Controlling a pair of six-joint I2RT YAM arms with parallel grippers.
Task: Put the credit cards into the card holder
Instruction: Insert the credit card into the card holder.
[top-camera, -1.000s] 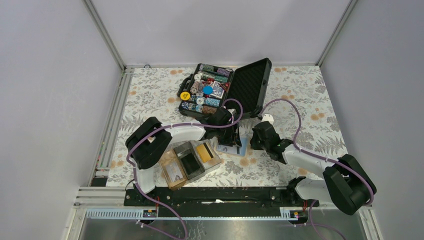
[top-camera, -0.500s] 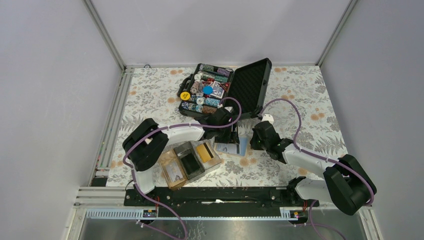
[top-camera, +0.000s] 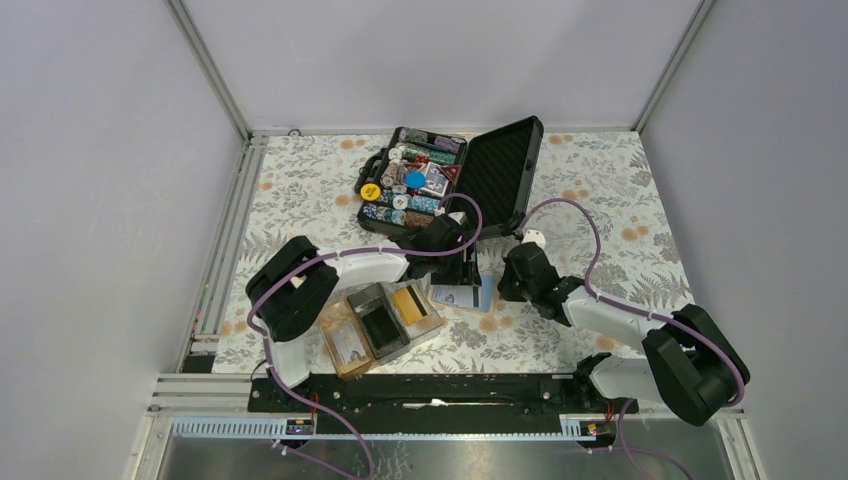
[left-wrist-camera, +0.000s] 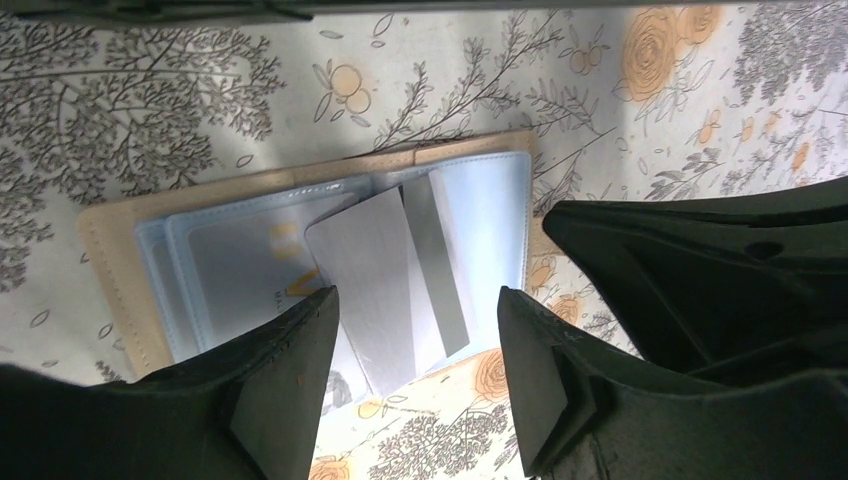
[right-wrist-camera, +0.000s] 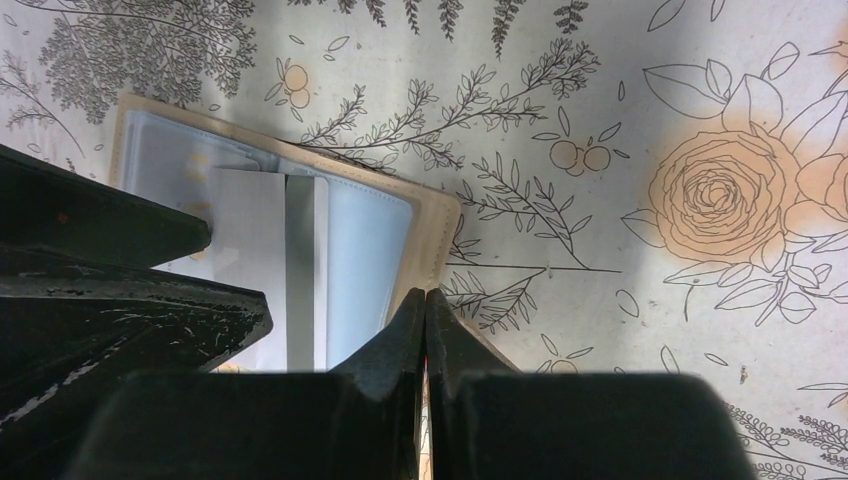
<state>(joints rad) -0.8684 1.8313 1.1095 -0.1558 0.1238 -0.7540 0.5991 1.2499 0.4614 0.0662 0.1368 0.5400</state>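
While our left gripper (left-wrist-camera: 415, 325) hangs spread above the grey striped plastic card (left-wrist-camera: 380, 275) on the tan, blue-sleeved wallet (left-wrist-camera: 240, 250), our right gripper (right-wrist-camera: 425, 300) sits pressed together at that wallet's edge.

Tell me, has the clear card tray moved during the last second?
No. The card holder lies just as before, with the same gap to the black base rail below it.

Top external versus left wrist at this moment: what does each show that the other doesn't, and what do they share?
Only top external: the card holder with a gold credit card in one end compartment, and the open chip case. Only left wrist: the stitching along the clear sleeves, beneath the open fingers of the left hand. Shared: the grey striped card and the tan-edged wallet on the floral tablecloth, under that hand.
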